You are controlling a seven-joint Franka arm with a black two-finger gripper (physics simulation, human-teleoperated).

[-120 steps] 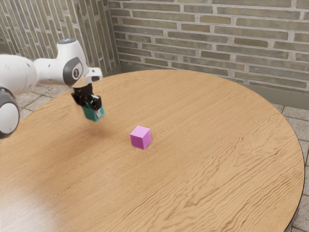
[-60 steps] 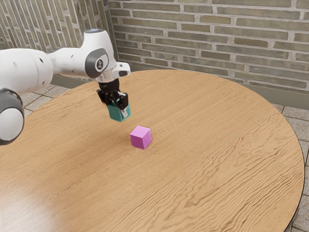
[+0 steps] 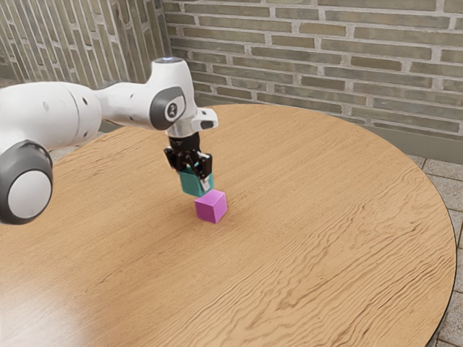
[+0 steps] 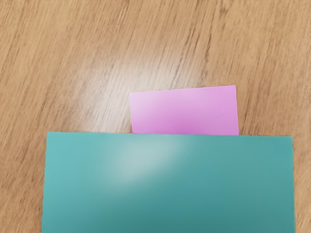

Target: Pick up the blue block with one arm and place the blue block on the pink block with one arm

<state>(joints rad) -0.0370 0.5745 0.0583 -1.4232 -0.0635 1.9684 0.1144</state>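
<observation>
item 1, gripper (image 3: 192, 176): black, two-finger, pointing down at the end of the white arm (image 3: 87, 114), which comes in from the exterior view's left. the fingers are clamped on the blue block from two sides.

item 2, blue block (image 3: 194, 186): teal in tone, held clear of the table with its upper part between the fingers. it hangs just above the pink block, offset toward the exterior view's left and back, so it is not squarely over it. whether the two blocks touch cannot be told. in the wrist view the blue block (image 4: 167, 184) sits large under the hand and covers the near part of the pink block (image 4: 184, 110).

item 3, pink block (image 3: 210, 206): a small cube standing flat on the table, about mid-table and a little toward the exterior view's left. its top face is partly uncovered on the side away from the hand.

item 4, table (image 3: 325, 217): round, light wood grain, with a soft glare patch beside the pink block in the wrist view (image 4: 73, 58).

item 5, surroundings: a grey brick wall (image 3: 325, 50) behind the table and a tiled floor (image 3: 441, 173) at the exterior view's right, both well apart from the blocks. only the pink block stands close to the held block.
</observation>
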